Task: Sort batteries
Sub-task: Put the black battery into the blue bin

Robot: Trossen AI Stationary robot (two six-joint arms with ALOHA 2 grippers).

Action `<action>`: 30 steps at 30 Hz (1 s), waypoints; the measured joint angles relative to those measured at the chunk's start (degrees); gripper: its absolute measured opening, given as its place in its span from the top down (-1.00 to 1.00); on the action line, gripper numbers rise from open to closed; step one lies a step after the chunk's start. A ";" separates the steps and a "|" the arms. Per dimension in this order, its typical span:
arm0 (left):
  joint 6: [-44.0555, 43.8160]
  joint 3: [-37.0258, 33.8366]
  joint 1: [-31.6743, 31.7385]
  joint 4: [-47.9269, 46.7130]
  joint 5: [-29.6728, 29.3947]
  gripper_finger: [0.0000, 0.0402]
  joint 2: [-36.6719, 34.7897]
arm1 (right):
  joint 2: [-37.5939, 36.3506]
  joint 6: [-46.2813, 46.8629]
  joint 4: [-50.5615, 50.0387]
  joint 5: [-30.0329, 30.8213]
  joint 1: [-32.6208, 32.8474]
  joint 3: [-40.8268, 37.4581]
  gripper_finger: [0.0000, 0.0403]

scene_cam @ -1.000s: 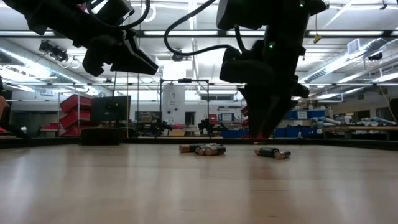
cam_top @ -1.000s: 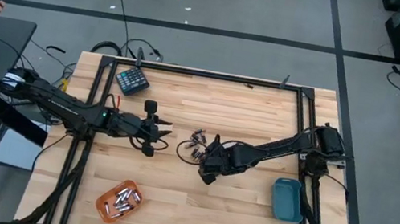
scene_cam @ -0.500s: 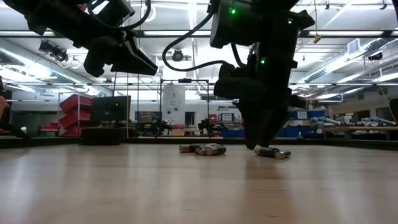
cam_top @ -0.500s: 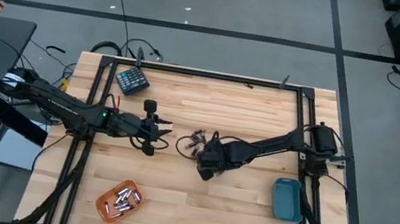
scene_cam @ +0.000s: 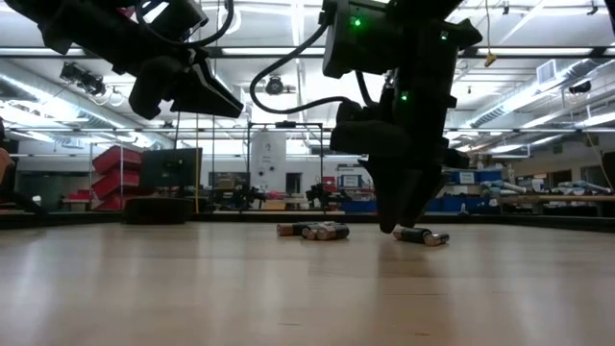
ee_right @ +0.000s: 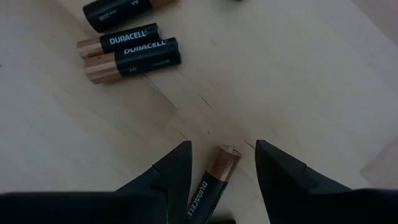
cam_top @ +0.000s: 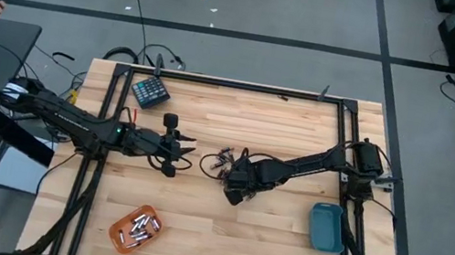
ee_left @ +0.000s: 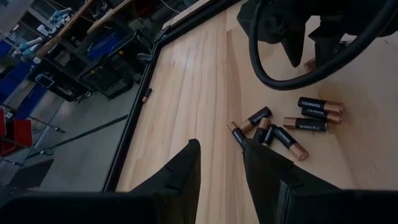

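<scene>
Left of the bench's centre: left gripper (cam_top: 185, 151) hovering, jaws parted narrowly, holding nothing. Near the front-left corner: orange tray (cam_top: 136, 227) with sorted batteries. Mid-bench: loose batteries (cam_top: 222, 158) clustered just beside the right gripper (cam_top: 233, 184), which is lowered with jaws part open either side of one battery (ee_right: 211, 178), not yet pinched. Likely small, rigid, smooth-skinned, prone to rolling; best gripped across the round body at mid-length, not by the ends. By the right edge: blue tray (cam_top: 326, 227).
</scene>
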 joint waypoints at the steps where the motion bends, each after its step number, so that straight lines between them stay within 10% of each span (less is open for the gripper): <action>1: 0.00 0.00 0.01 0.02 0.00 0.41 0.00 | 0.00 -0.01 0.00 -0.01 0.00 0.00 0.19; 30: 0.04 0.00 -0.01 0.40 -0.02 0.41 0.00 | 3.19 -2.93 0.90 -1.42 -1.21 0.22 0.26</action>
